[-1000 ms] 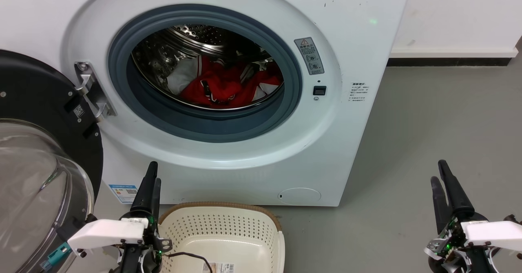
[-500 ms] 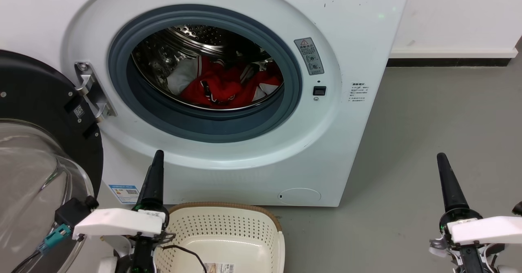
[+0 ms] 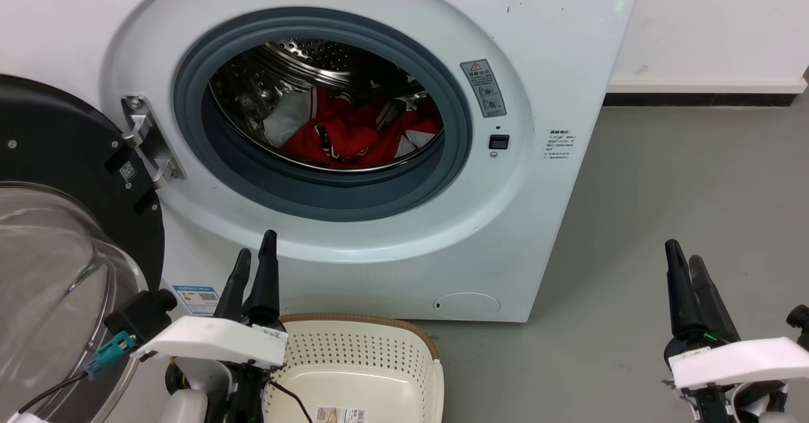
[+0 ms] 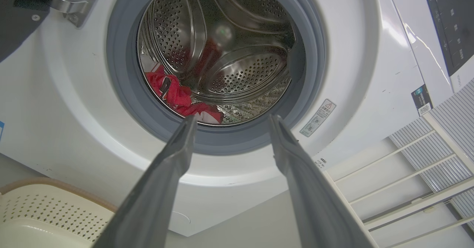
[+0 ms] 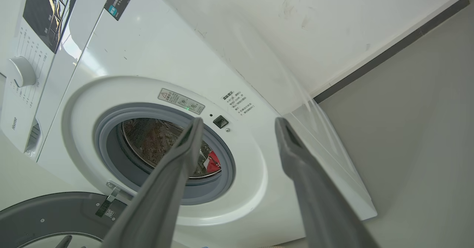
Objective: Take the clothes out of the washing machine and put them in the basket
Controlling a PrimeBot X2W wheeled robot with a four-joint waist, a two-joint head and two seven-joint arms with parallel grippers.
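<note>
Up and rightward since a second ago, our left pincer (image 3: 257, 243), spread empty like the right pincer (image 3: 682, 251), lines up our reach for the clothes (image 3: 354, 138) ahead in the drum (image 3: 297, 56), basket (image 3: 354, 318) just beside it.

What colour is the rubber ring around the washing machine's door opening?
Dark grey-blue. The rubber door ring shows best in the head view.

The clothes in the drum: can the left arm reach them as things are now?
Probably yes. The door is swung open to the side, the left gripper is open below the door ring, and nothing stands between it and the clothes.
</note>
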